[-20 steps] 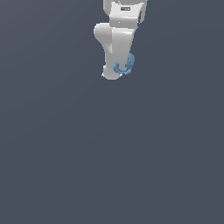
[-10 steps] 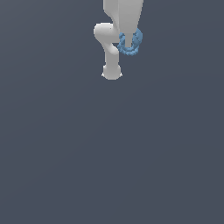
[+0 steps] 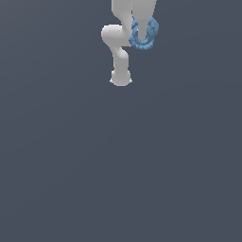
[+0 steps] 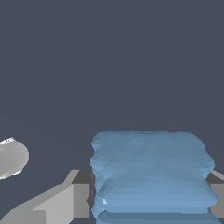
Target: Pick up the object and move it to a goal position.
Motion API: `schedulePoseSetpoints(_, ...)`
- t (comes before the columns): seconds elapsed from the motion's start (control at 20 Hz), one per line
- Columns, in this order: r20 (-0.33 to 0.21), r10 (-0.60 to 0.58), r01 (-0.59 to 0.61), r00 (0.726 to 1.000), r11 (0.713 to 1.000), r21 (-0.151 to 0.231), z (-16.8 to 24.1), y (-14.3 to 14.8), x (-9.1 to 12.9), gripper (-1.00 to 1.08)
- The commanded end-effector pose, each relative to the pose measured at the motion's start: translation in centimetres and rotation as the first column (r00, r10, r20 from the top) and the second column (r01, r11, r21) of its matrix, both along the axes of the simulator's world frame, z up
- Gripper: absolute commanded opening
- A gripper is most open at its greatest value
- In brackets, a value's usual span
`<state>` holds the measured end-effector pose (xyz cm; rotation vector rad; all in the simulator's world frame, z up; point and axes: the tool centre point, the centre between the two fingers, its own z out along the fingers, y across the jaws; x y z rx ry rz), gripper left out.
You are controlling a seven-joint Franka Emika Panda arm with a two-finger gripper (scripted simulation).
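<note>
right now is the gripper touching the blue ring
Touching. In the wrist view the blue ring sits between the gripper fingers, pressed against them with no gap showing.

Wide open grey floor [image 3: 118, 165] spreads across the near and middle ground, nothing on it to block a pass. Up at the far side, the white jointed robot arm [image 3: 116, 42] stands as the only obstacle, its base [image 3: 121, 78] planted just left of centre.
</note>
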<state>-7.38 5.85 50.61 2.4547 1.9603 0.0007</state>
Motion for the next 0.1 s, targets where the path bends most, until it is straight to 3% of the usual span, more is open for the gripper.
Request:
schedulePoseSetpoints(0.0, 0.0, 0.0, 0.0, 1.0, 1.0, 0.0, 0.2, 0.03, 0.05, -1.0)
schedulePoseSetpoints(0.05, 0.0, 0.0, 0.0, 1.0, 1.0, 0.0, 0.21, 0.03, 0.05, -1.0)
